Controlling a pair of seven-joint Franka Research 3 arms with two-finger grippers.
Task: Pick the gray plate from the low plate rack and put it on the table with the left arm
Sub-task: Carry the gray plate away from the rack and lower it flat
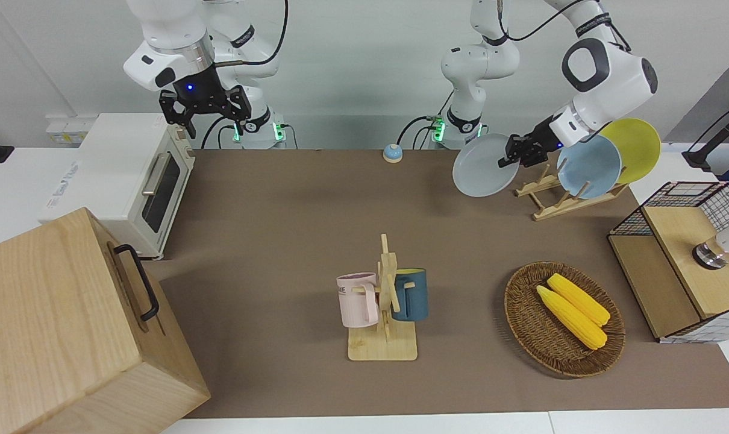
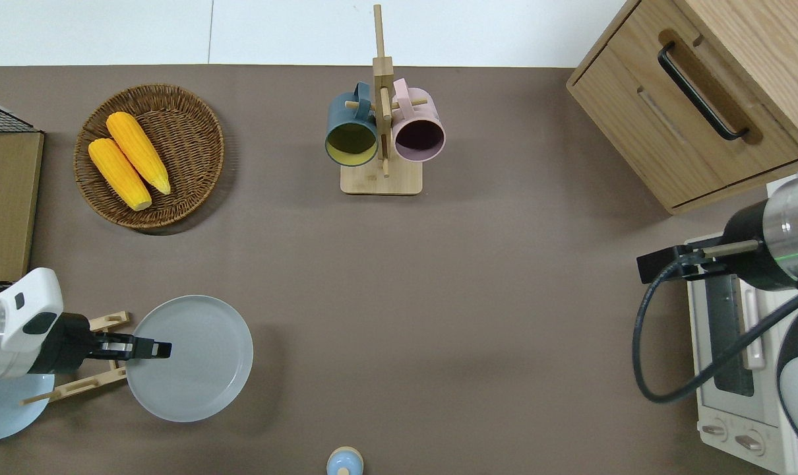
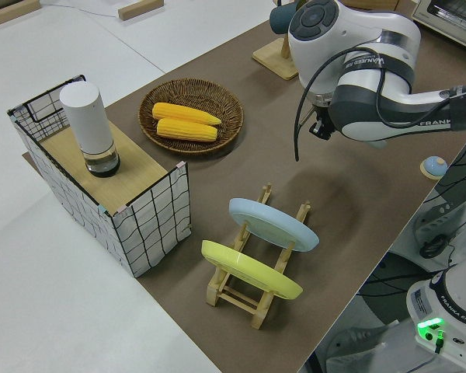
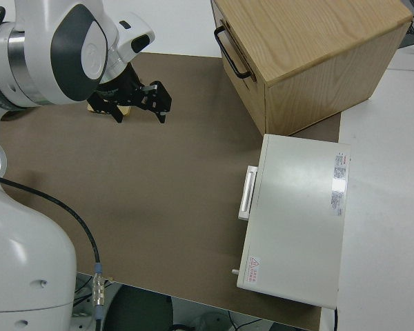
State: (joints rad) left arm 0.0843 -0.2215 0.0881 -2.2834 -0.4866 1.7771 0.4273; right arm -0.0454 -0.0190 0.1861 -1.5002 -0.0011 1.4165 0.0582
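My left gripper (image 1: 511,156) is shut on the rim of the gray plate (image 1: 484,166) and holds it tilted in the air. In the overhead view the left gripper (image 2: 156,348) and the gray plate (image 2: 194,359) are over the brown table (image 2: 438,297), just off the low plate rack's (image 2: 76,386) end toward the right arm. The rack (image 1: 572,202) holds a light blue plate (image 1: 587,166) and a yellow plate (image 1: 632,147); its slot nearest the gripper is bare. My right gripper (image 1: 202,111) is open and parked.
A mug stand (image 1: 385,301) with two mugs stands mid-table. A wicker basket (image 1: 524,325) with corn and a wire crate (image 1: 684,259) are toward the left arm's end. A toaster oven (image 1: 123,181) and wooden drawer box (image 1: 69,325) are at the right arm's end. A small bell (image 1: 392,153) sits near the robots.
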